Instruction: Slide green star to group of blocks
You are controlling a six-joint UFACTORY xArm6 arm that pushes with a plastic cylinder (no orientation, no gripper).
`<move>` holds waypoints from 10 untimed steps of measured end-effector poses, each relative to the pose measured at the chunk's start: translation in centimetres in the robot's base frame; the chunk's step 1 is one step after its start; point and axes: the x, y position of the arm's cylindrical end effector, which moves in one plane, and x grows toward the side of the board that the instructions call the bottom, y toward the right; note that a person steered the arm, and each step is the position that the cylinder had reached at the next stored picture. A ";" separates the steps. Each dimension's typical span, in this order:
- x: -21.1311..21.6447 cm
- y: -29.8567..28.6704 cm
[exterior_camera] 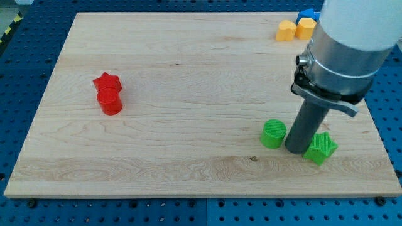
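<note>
Probably lab: blue pegboard bench [25, 75]

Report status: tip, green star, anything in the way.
My tip down between green cylinder and green star, at the star's left edge. Yellow blocks far off at the view's top right. Path up the board open.

You have the green star [321, 148] lying flat at the near right of the surface [188, 75], with the yellow and blue group of blocks [297, 27] at the far right.
</note>
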 end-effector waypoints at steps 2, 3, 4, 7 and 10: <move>3.6 5.1; 3.6 8.9; 3.6 8.9; 3.6 4.5; 0.9 5.8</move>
